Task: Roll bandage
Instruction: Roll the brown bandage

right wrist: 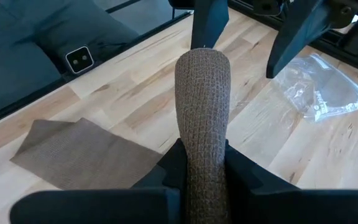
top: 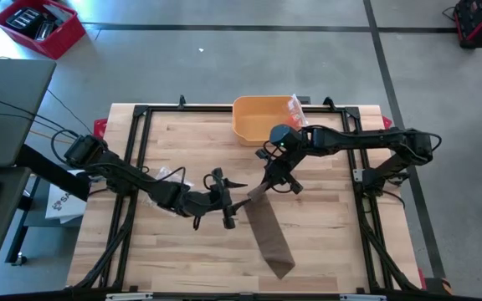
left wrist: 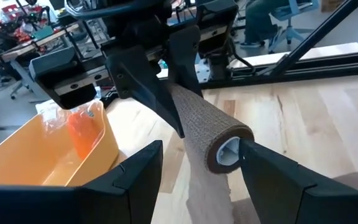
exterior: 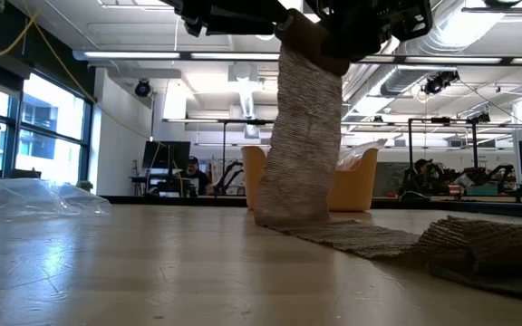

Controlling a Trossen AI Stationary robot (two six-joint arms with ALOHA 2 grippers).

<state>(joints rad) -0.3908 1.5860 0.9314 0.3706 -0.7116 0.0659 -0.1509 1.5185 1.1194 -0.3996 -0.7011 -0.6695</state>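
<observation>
I count one bandage [top: 269, 234], a brown woven strip partly wound into a roll [left wrist: 211, 132] and held above the wooden table [top: 174, 142]; the loose tail runs down from the roll and lies flat on the boards, trailing away from the orange bin [top: 256, 118] toward the table's near edge. There are two arms, and both meet at the roll. My right gripper [right wrist: 202, 167] pinches the roll between its two fingers, one pressed to each side. My left gripper [left wrist: 199, 163] sits at the roll's open end with its fingers [left wrist: 277, 177] spread apart, the white core showing between them, and one finger close against the rim of the roll. There is one orange bin, standing at the far edge of the table beyond the roll, with a clear packet holding something orange inside it. One crumpled clear plastic wrapper [right wrist: 321, 89] lies on the boards near the left arm, well apart from the bin. The table is pale wood planks inside a black metal frame. Beyond the bin, the low view shows an open workshop with windows, ceiling lights, monitors and a few seated people [exterior: 191, 174] at benches. On the grey floor I count two red crates [top: 38, 27] in the far corners.
</observation>
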